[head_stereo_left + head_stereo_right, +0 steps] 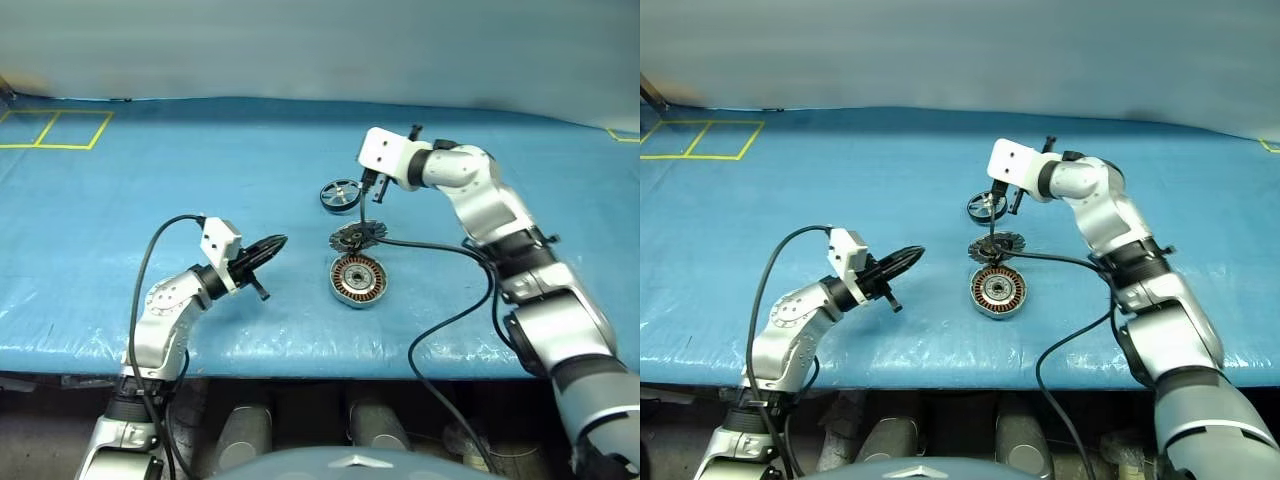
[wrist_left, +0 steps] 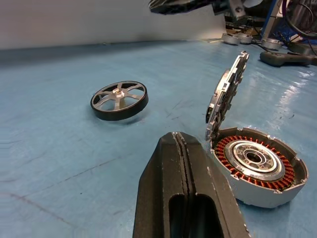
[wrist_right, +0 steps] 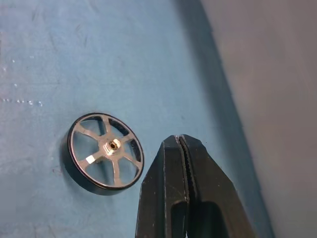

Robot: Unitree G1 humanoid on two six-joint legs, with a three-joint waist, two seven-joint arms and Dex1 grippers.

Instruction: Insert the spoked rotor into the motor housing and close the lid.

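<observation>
Spoked rotor (image 1: 340, 194) lying flat on the blue surface (image 1: 150, 180), spokes and hub up, far of the other two parts and apart from them. Motor housing (image 1: 357, 279) nearest, open side up, copper windings exposed, cavity empty. Lid (image 1: 358, 235) between the two, propped up at the housing's far rim, tilted steeply and not seated; probably left standing so the cavity stays open for the rotor.

Right tool (image 1: 374, 193) hanging just right of the rotor and above it, pointed down and left, fingers pressed fully together, holding nothing. Not yet on the rotor; would need to spread before a pick.

Left tool (image 1: 265, 249) well left of the housing, roughly level, pointed right toward it, fingers likewise pressed together and empty. Judged to be waiting clear of the work.

Room: broad bare surface left and far of the rotor, good for approach. Tight on the near side: lid stands right in the rotor's path to the housing, so a low carry could knock it. Black cable (image 1: 440, 250) crossing right of the housing. Near edge of surface not far from housing.
</observation>
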